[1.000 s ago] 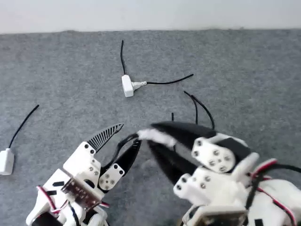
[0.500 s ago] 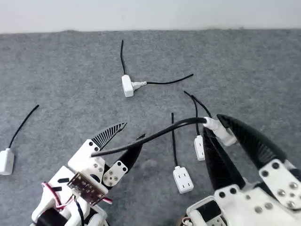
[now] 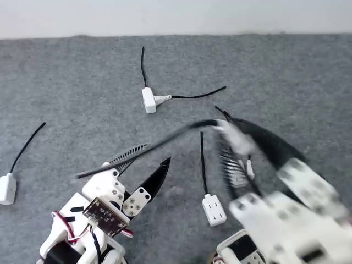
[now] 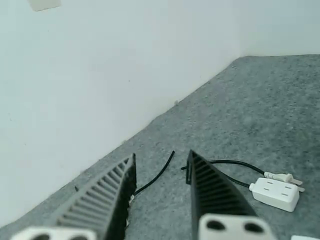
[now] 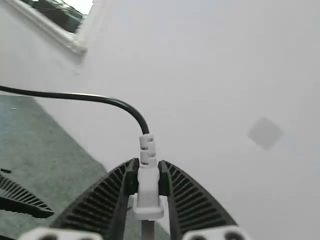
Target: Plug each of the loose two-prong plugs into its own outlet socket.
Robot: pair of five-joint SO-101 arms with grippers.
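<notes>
Grey, carpet-like surface [image 3: 297, 71] is bounded at its far edge by a plain white wall [image 3: 176, 16]. Broad bare stretches are seen along that edge and at the far right.

Near the middle of the far half, a white socket block [image 3: 148, 101] is shown with a small white plug [image 3: 161, 99] joined to its side. Thin black cords run away from both.

At the left border of the high view, a second white socket block [image 3: 7, 188] lies well apart from everything else, its cord trailing toward the far side.

Near the front, a white flat outlet socket [image 3: 214, 210] lies between the two arms, its cord running straight away from them.

The right claw [image 5: 148, 169] is clenched on a white two-prong plug [image 5: 145, 197], which is held raised off the surface. Its thick black cord [image 3: 144, 149] is drawn across toward the left arm and crosses the left claw [image 3: 155, 153] in the high view. The left claw is half open and grasps nothing.

Beneath the right claw's fingers a further small white piece [image 3: 237, 175] rests on the surface, near the front socket. Whether it is a plug or a socket cannot be told.
</notes>
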